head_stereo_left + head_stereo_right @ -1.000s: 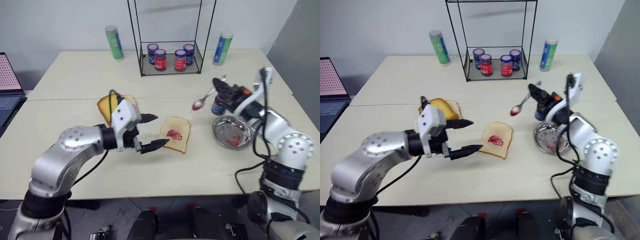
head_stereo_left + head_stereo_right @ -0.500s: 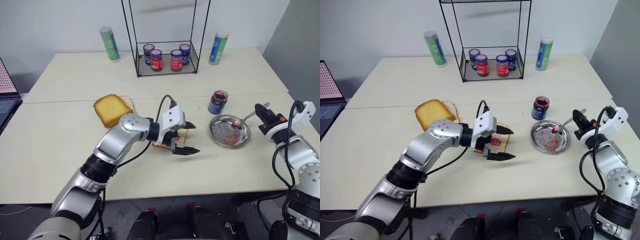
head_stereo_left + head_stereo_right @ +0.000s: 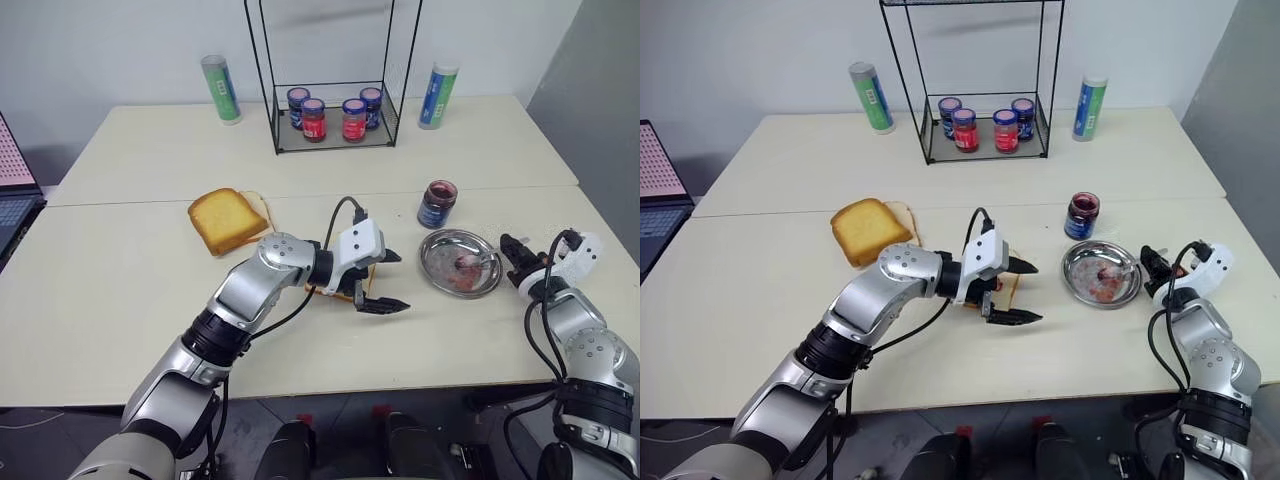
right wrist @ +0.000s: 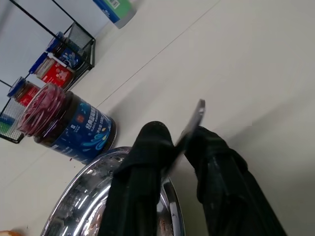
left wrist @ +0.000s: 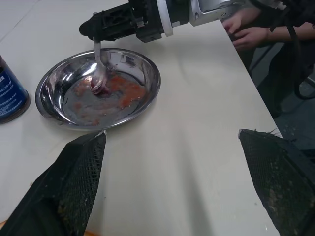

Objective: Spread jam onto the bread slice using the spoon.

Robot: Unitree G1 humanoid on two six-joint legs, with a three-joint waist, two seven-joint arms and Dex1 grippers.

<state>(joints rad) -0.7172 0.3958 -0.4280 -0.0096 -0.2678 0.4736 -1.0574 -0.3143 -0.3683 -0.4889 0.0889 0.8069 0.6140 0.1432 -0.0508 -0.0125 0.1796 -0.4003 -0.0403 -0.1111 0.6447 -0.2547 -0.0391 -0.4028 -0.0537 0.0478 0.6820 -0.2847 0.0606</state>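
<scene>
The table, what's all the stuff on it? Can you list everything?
Table: one, cream.
Bread: two, white, one mid-table, partly behind the left pincer, one under the toast.
Toast: one, golden, left of the mid-table bread.
Plate: one, steel, smeared red, right of the bread.
Spoon: one, silver, bowl resting in the plate.
Jam: one open jar, dark red, blue label, behind the plate.
Rack: one, black wire, far side.
Small jars: four, red or blue labels, inside the rack.
Tubes: two, green left of the rack, blue right of it.
Laptop: one, at the left edge.
Left pincer: black, open, above the bread.
Right pincer: black, at the spoon's handle.
</scene>
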